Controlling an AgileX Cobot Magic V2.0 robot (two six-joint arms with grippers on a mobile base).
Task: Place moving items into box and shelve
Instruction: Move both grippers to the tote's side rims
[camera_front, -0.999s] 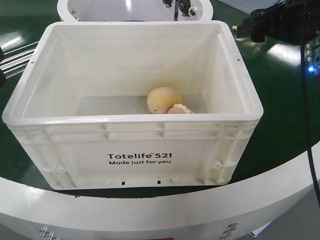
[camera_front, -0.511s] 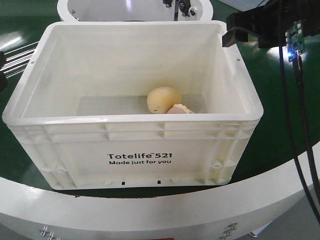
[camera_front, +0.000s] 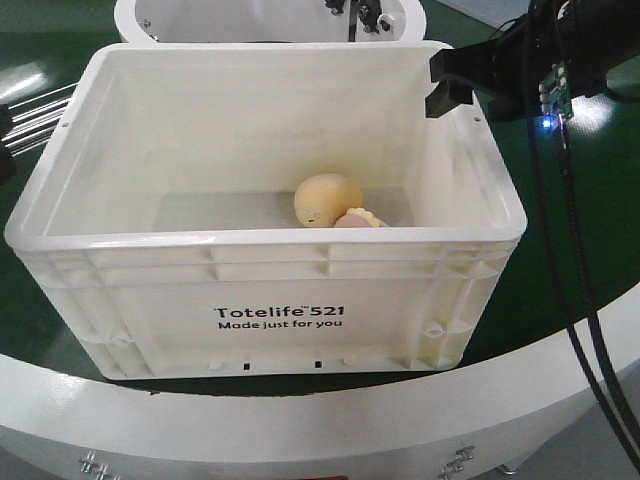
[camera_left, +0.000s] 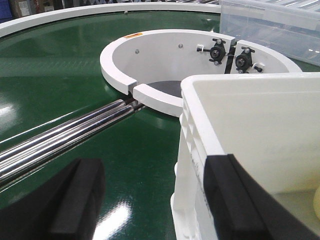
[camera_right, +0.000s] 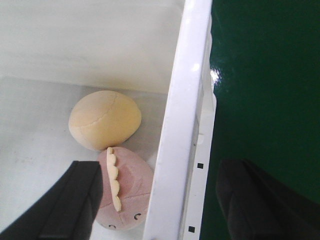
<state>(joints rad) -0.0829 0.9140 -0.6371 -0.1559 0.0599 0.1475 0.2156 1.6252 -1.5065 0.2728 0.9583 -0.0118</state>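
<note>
Two lumps lie in the white box (camera_front: 270, 290), and a gripper stands spread across its right wall.

Front view: the box stands on the green bench (camera_front: 560, 200). The pale yellow lump (camera_front: 326, 198) and the pinkish lump (camera_front: 358, 221) lie together on its floor, toward the right wall. The right gripper (camera_front: 452, 85) hangs at the far right corner of the rim.
Left wrist view: the left gripper (camera_left: 155, 210) has its fingers wide apart, one over the bench and the other in line with the left wall. A white ring fixture (camera_left: 150, 95) and steel rods (camera_left: 65, 135) lie beyond.
Right wrist view: the right gripper is parted with the right wall between its fingers. The inner finger (camera_right: 75, 200) sits well above the pinkish lump, which seems to touch the yellow one.
</note>
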